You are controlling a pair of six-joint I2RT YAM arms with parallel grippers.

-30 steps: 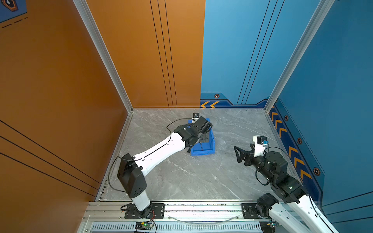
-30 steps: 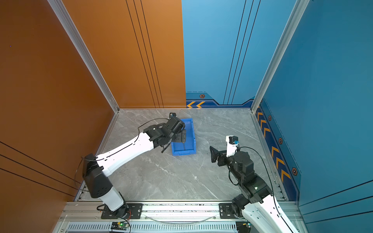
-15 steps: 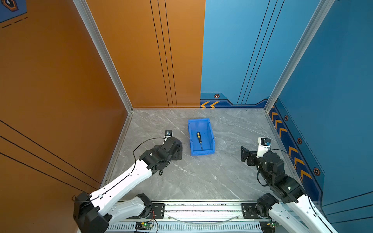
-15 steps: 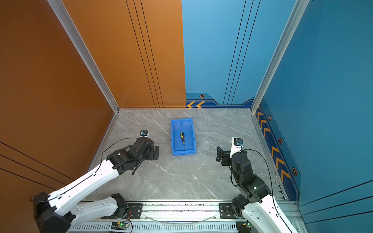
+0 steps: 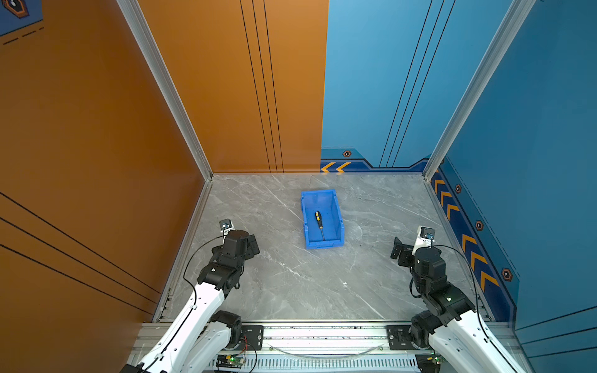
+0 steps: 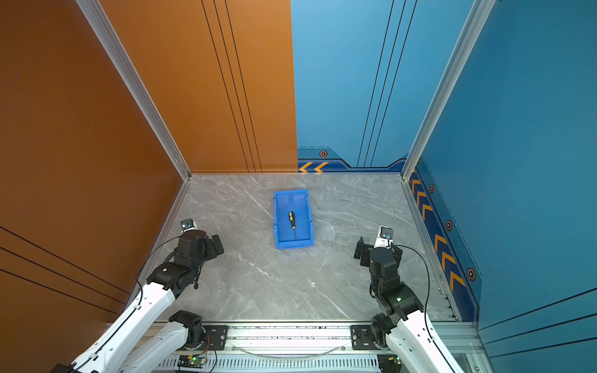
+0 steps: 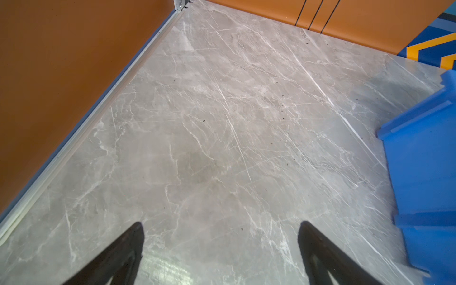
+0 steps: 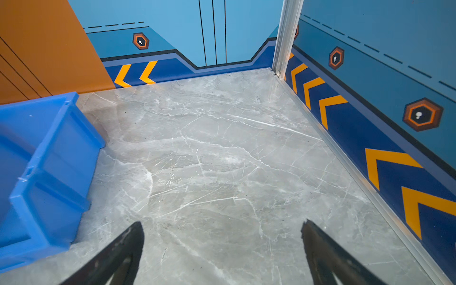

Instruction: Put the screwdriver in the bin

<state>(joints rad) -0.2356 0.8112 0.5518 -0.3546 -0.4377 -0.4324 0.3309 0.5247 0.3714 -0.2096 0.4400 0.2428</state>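
**Screwdriver lies in the bin, both arms parked clear**

Standing here and taking the tabletop as a clock face with twelve at the back wall, I see the bin [image 5: 339, 222] near the middle, a little toward twelve, with its long sides running twelve to six. The screwdriver [image 5: 319, 222] lies flat on the bin's floor. Its black-and-yellow handle points to twelve and its thin shaft to six, along the length of the bin, so it fits without leaning on a wall. It touches neither gripper.

The left gripper [image 7: 220, 227] hovers at about eight o'clock from the bin, well apart from it. Its jaws are spread wide over bare marble table [image 5: 290, 284] with nothing between them. The right gripper [image 8: 222, 225] sits at about four o'clock, also well clear, and its jaws are likewise spread and empty. In each wrist view only part of the bin shows at the edge, which fits arms held off to the sides and not reaching in.

To my eye the job looks done: the tool is inside and nothing is pinched. The arms sit low near their bases, which I read as a resting posture that keeps them from knocking the bin.
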